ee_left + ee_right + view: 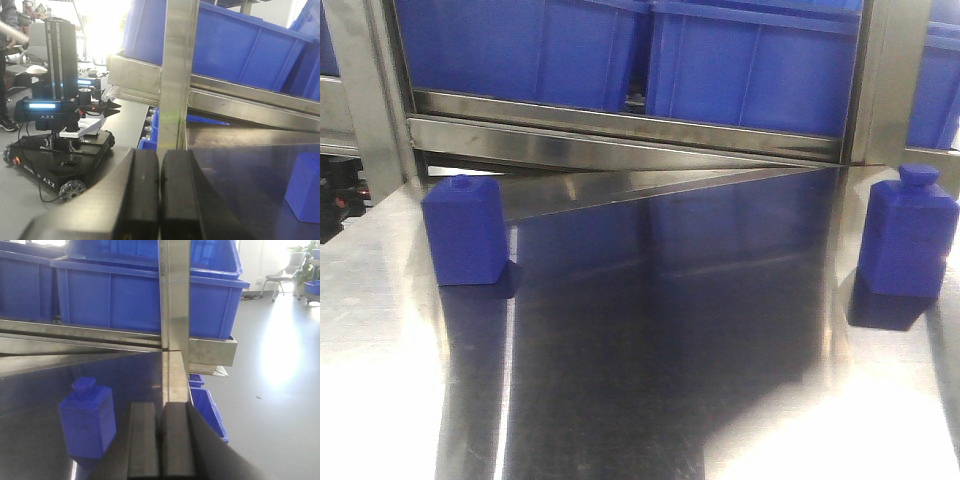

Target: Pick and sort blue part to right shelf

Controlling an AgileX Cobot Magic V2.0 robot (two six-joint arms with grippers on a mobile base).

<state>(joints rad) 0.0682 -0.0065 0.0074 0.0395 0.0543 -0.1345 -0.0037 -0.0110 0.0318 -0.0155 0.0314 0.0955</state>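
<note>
In the left wrist view we see the left end effector (159, 197) at the bottom centre of the frame. Its two black fingers (142, 192) are pressed together with only a thin seam between them, and they grip nothing. At the lower right edge of that frame the left blue part (305, 187) stands on the steel surface (240, 170), well apart from the fingers. At the far left a small wheeled robot (57, 145) stands on the floor.

In the front view we find the left blue part (465, 232) upright at the left of the frame and the right blue part (906, 240), capped, upright at the right. Both stand on the surface, just in front of the right shelf (620, 135), whose blue bins (750, 60) fill the top of the frame.

In the right wrist view the right end effector (161, 440) sits at the bottom centre, likewise closed, fingers flat against each other and empty. The right blue part (87, 417) stands at the lower left, near the fingers but not touching them. The shelf's upright post (174, 305) rises behind the fingers.
</note>
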